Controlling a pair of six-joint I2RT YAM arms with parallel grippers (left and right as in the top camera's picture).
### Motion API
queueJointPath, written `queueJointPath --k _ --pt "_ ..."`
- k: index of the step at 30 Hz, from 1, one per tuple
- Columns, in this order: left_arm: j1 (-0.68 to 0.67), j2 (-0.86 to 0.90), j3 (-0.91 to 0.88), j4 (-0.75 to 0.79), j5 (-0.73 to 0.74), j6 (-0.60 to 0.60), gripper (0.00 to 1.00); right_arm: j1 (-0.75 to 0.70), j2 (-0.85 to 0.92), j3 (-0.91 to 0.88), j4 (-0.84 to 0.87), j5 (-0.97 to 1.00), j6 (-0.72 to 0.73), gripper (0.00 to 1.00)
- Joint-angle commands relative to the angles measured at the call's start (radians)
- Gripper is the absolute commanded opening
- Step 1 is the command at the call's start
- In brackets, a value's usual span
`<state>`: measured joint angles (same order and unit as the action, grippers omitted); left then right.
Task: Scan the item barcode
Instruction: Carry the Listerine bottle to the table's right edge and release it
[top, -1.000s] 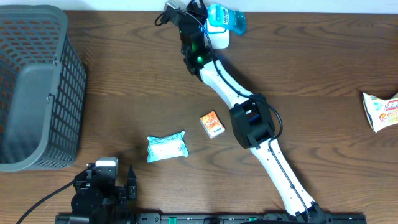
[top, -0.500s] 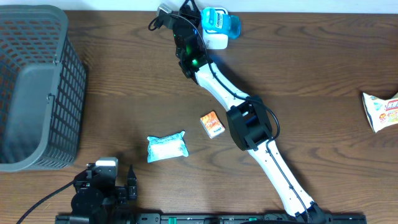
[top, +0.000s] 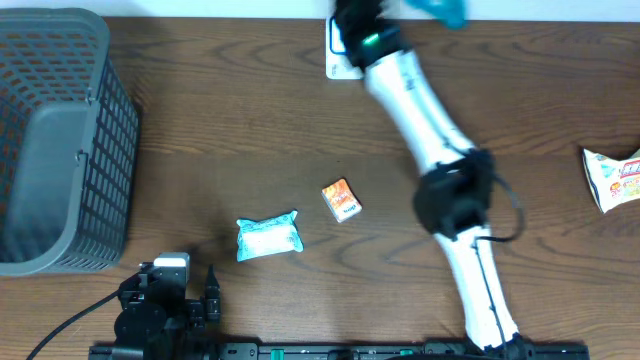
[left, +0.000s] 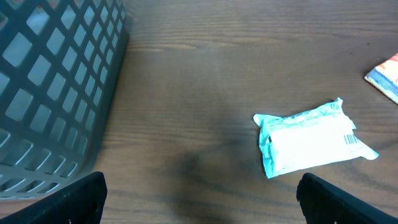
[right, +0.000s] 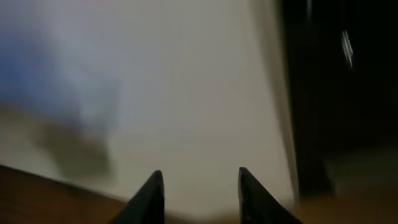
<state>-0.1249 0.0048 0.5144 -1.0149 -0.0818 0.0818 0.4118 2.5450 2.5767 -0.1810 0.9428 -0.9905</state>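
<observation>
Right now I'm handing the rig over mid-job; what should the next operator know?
Left hand: open, empty, at the near edge beside the basket.
Right hand: seems shut on the blue item, blurred at the far edge of the table, near the white device.
Done: item picked up.
To do: no scan confirmed; packet, orange box and snack bag lie on the table.

a teal-white packet lies on the wooden table beside a grey basket.
</observation>
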Motion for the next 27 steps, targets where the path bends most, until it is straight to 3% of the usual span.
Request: queueJointPath --k 1,6,15,27 --pt "0.002 0.001 -0.001 -0.001 -0.009 -0.001 0.98 -0.112 -0.037 0.021 -0.140 0.148 0.198 0.01" --pt "0.002 0.001 -0.001 -0.001 -0.009 -0.001 0.98 -0.241 -0.037 0.020 -0.413 0.064 0.398 0.01" --pt "0.002 0.001 -0.001 -0.001 -0.009 -0.001 0.98 -0.496 -0.037 0.005 -0.663 -0.101 0.588 0.01" --pt "0.002 0.001 -0.001 -0.001 -0.009 -0.001 0.98 -0.746 -0.037 -0.146 -0.832 -0.164 0.736 0.01"
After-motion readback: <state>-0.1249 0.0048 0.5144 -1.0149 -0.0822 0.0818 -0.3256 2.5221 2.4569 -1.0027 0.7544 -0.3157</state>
